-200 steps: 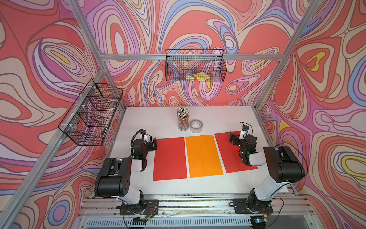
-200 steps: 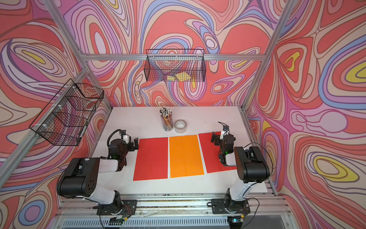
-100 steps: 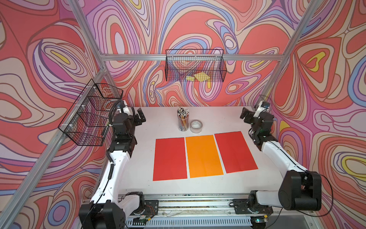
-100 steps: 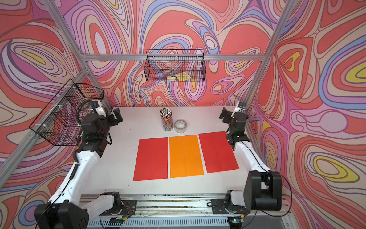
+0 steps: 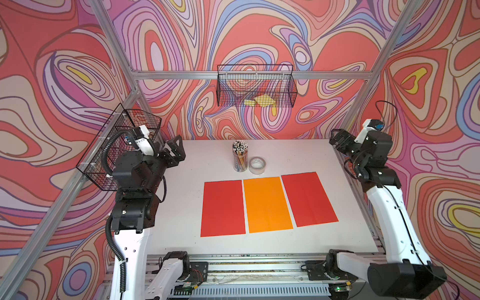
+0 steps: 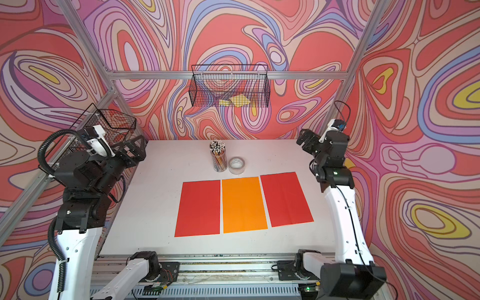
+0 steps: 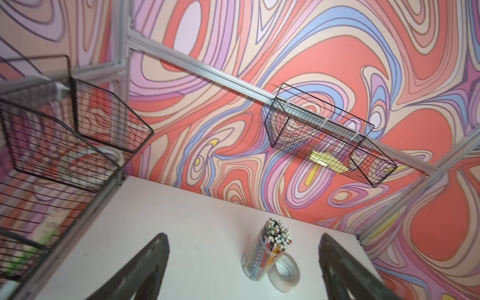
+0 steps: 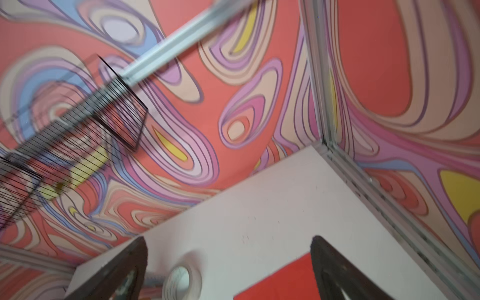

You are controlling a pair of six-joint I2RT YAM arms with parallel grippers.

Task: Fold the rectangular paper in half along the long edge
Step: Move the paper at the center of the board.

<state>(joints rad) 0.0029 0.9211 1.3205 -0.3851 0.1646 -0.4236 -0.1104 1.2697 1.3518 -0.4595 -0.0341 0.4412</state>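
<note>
**Jaws wide, paper untouched: crowding is the hazard**

Jaws on both arms stand spread with nothing between them. The left gripper [image 5: 176, 148] hangs high over the table's left rear corner and the right gripper [image 5: 339, 140] high over the right rear corner, each well apart from any paper. My left arm sits just beside the black wire basket [image 5: 98, 161] on the side wall, and I judge a careless swing down could snag the arm on it.

On the white table [image 5: 181, 213] three flat rectangular sheets lie side by side, long edges running away from me. They are the left red paper sheet [image 5: 223, 207], the orange paper sheet [image 5: 267, 205] in the middle, and the right red paper sheet [image 5: 309, 198], angled slightly. Only thin strips of table separate them. I cannot tell which one the task means, and none is folded yet.

My worries from here:
- Every sheet lies dead flat, so a finger may skate over an edge instead of lifting it, and pushing would slide that sheet into its neighbour.
- With gaps this thin, I could pinch or drag two sheets at once.
- If only one corner rises, the halves will meet crooked.
- Behind the orange sheet, the clear cup of pencils [image 5: 240, 158] and the roll of clear tape [image 5: 257, 165] stand near, and a low sweep would topple the cup.
</note>
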